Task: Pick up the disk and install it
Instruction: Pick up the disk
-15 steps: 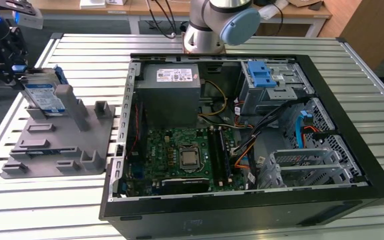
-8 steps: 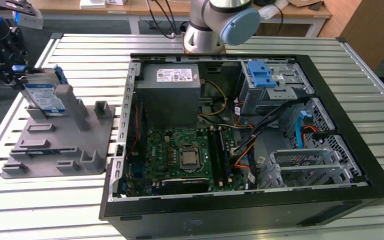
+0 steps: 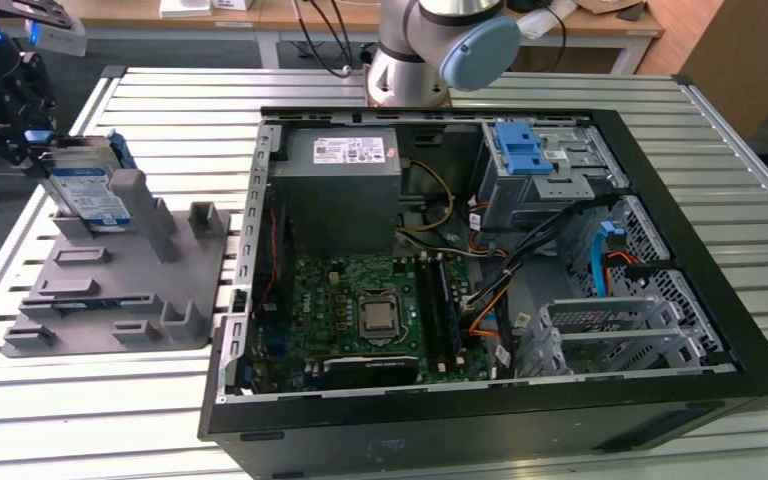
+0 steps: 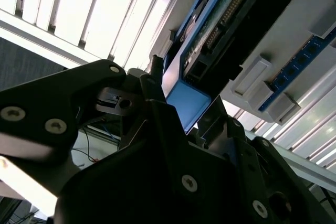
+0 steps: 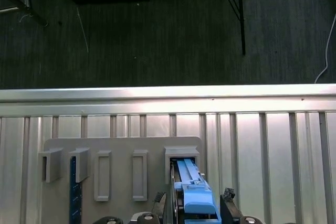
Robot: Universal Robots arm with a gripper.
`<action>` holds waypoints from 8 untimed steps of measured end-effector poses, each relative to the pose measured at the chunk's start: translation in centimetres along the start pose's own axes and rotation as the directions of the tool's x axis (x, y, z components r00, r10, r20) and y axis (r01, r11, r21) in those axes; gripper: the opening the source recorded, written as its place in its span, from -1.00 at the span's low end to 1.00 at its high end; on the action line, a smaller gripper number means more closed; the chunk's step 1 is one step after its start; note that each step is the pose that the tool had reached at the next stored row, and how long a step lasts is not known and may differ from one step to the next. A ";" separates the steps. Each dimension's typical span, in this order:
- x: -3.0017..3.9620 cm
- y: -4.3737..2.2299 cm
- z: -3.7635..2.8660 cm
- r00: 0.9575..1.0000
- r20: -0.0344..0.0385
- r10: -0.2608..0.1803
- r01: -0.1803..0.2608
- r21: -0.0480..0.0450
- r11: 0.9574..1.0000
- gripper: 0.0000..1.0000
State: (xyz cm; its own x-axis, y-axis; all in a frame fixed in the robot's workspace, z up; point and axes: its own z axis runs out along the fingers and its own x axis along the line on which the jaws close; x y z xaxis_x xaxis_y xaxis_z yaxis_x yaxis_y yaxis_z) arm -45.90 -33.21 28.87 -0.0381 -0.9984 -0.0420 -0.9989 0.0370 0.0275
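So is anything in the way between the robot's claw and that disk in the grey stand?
Nothing visible does. The gripper is right at the disk, which stands on edge in the grey stand, with no other object between them.

A silver-grey tubular robot arm (image 3: 404, 70) with a pale blue round joint cap (image 3: 480, 52); its matte black gripper (image 4: 184, 100) is studded with silver screws (image 4: 189, 183).

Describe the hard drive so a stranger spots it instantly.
To the exterior view's left of the open black computer case sits a grey slotted holder. The hard drive stands in it: silver, with a white-and-blue label and blue rails, unlike the grey pegs.
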 end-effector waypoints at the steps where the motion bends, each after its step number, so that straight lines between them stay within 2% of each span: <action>1: -0.02 0.00 0.00 1.000 0.000 0.000 0.000 0.000 1.000 0.03; 8: -0.02 0.00 0.00 1.000 0.000 0.000 0.000 0.000 1.000 0.03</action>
State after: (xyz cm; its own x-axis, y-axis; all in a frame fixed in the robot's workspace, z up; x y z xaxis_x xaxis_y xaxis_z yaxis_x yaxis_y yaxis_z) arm -45.90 -33.19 28.87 -0.0381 -0.9984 -0.0416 -0.9989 0.0370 0.0276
